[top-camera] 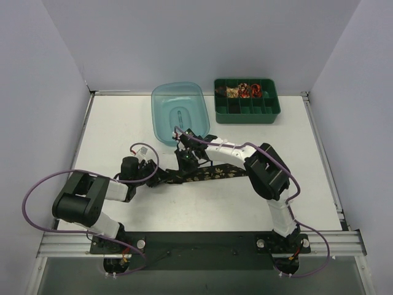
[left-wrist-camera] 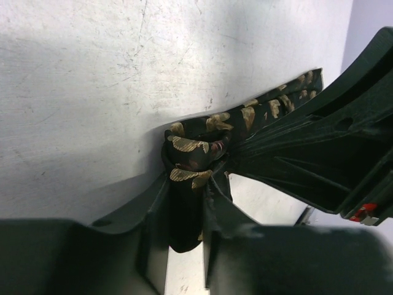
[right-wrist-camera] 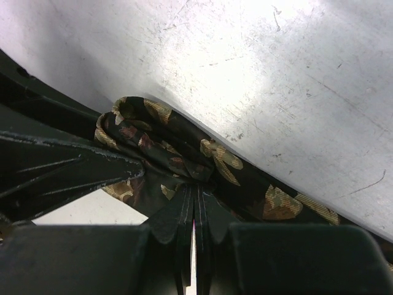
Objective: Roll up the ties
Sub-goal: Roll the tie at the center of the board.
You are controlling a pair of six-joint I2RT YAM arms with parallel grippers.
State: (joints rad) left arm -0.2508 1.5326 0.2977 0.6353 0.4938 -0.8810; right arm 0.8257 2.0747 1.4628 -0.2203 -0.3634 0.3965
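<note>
The black necktie (top-camera: 218, 174) with gold-tan flowers lies across the middle of the table, its left end bunched into a small coil. My left gripper (top-camera: 161, 177) is shut on that coiled end; in the left wrist view the fabric (left-wrist-camera: 193, 161) sits between the fingers (left-wrist-camera: 187, 184). My right gripper (top-camera: 186, 161) is shut on the tie just to the right; in the right wrist view the closed tips (right-wrist-camera: 195, 190) pinch the folded fabric (right-wrist-camera: 276, 200). Small red and beige coils (top-camera: 244, 90) lie in the green tray's back compartments.
A teal plastic tub (top-camera: 161, 117) stands just behind the grippers. The green compartment tray (top-camera: 247, 115) stands at the back right. Purple cables (top-camera: 37, 184) loop beside both arms. White walls close off the left, back and right sides.
</note>
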